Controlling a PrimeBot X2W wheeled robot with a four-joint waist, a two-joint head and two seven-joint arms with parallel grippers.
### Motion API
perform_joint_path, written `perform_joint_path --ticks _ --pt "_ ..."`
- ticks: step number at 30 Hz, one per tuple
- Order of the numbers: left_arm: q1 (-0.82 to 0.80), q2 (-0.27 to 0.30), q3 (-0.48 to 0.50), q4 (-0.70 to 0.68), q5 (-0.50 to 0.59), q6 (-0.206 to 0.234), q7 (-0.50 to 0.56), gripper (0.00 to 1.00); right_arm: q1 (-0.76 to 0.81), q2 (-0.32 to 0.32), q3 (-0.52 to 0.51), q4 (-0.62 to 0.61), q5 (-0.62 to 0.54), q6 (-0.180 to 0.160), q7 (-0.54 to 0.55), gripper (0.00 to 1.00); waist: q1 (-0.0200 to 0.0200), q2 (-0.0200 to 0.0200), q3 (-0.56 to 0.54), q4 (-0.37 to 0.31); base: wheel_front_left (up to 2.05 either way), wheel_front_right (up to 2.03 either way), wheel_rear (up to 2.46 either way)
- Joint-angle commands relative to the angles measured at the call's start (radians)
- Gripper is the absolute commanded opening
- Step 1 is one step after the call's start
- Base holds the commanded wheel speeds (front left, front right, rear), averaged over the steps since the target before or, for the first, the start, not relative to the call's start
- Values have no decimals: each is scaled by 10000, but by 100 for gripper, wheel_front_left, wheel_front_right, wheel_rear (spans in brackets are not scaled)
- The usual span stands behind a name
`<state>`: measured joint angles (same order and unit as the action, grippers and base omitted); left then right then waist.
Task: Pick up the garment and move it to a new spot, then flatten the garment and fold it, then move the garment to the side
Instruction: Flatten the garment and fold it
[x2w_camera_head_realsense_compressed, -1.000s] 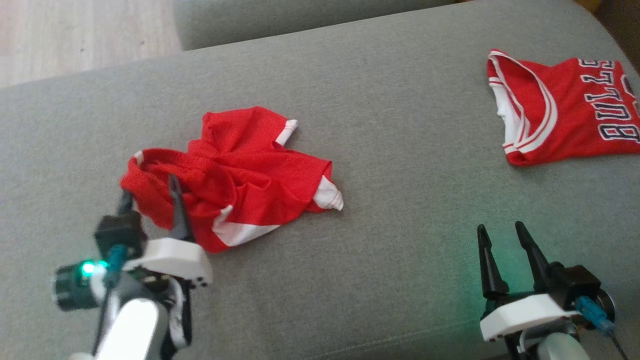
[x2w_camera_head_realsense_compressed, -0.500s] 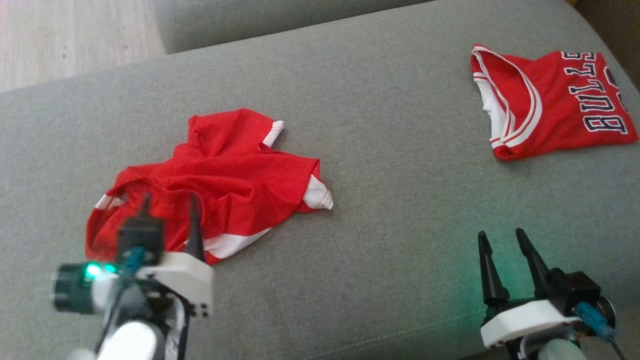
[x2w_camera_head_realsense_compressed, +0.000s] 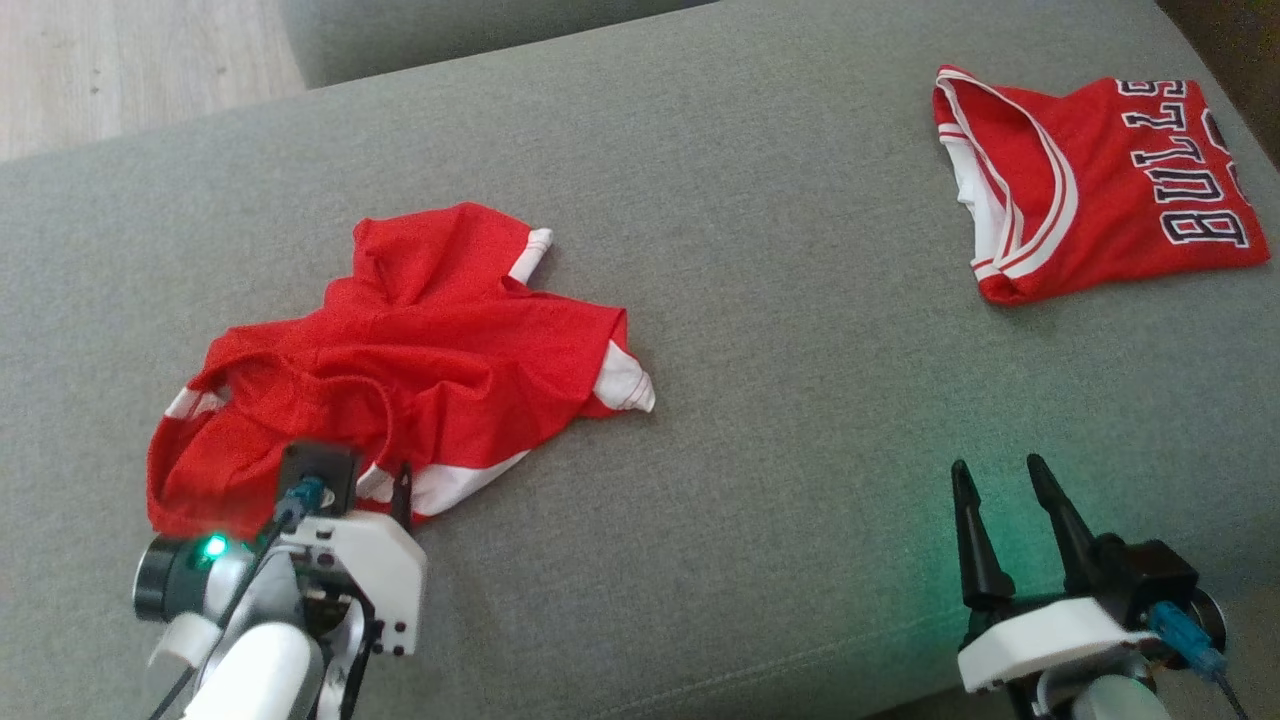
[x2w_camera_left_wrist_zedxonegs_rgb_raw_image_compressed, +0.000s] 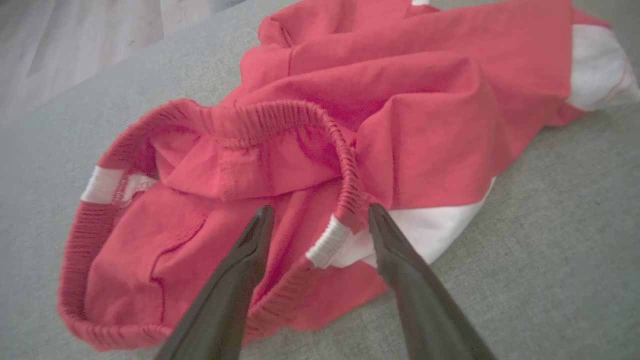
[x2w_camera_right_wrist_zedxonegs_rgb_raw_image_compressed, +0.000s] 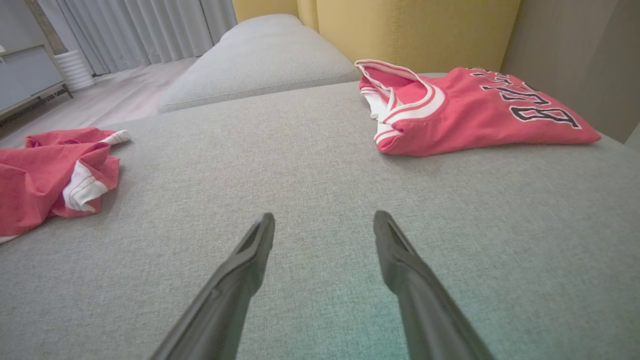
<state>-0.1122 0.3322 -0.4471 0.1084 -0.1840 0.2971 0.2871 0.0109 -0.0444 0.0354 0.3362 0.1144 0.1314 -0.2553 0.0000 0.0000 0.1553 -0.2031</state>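
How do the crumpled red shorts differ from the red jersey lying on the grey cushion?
The red shorts with white panels lie crumpled, the waistband gaping; the red jersey with dark lettering lies folded flat. The shorts sit by the left gripper; the jersey lies at the far right. Both are red with white trim.

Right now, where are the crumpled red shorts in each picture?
Head view: red shorts left of centre.
Left wrist view: shorts across the middle, waistband end between the open left claw fingers.
Right wrist view: shorts at the left edge.
Shared landmark: their white leg cuff, on the grey cushion.
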Motion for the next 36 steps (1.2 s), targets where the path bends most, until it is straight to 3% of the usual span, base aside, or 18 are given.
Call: perform_joint_path --ticks 1,3,6,10,16,19,26,29,30,31,32,33,36 --pt "-595 147 362 -167 -153 -95 -98 99 -269 -58 233 -240 49 -7 -65 100 0 0 26 -8 0 0 0" --pt "-692 120 328 41 -259 -215 -36 45 -285 -58 249 -222 74 -7 -65 100 0 0 48 -14 0 0 0" --pt "-793 30 308 225 -487 -401 -34 0 -331 -58 259 -208 112 -7 -65 100 0 0 97 3 0 0 0" --pt "-865 -228 469 88 -911 -486 -312 0 -316 -58 157 -212 110 -7 -65 100 0 0 145 205 0 0 0" --pt "258 -924 2015 -1409 -2058 673 -1483 0 -237 -58 24 -214 72 -7 -65 100 0 0 55 646 0 0 0" --pt "1279 -1262 2525 -1977 -2662 991 -1789 0 -181 -58 -1 -236 -4 -7 -65 100 0 0 17 955 0 0 0" --pt "2520 -1817 2887 -1695 -3553 839 -2403 0 -235 -58 -18 -257 -164 -7 -65 100 0 0 27 1501 0 0 0" --pt "2606 -2058 2879 -989 -3941 513 -2663 0 -249 -58 -45 -236 -241 -7 -65 100 0 0 18 1701 0 0 0" --pt "2578 -2079 2869 -836 -3966 467 -2722 18 -255 -58 -42 -230 -257 -7 -65 100 0 0 24 1725 0 0 0" --pt "2549 -2054 2833 -687 -3929 435 -2752 48 -264 -58 -38 -223 -269 -7 -65 100 0 0 30 1738 0 0 0" --pt "2523 -2024 2813 -580 -3880 431 -2790 95 -275 -58 -30 -212 -276 -7 -65 100 0 0 33 1739 0 0 0" --pt "2507 -2001 2834 -522 -3835 477 -2833 100 -290 -58 -15 -200 -278 -7 -65 100 0 0 32 1728 0 0 0" --pt "2510 -1735 3085 -632 -3359 939 -3250 100 -323 -58 29 -180 -228 -7 -65 100 0 0 30 1620 0 0 0"
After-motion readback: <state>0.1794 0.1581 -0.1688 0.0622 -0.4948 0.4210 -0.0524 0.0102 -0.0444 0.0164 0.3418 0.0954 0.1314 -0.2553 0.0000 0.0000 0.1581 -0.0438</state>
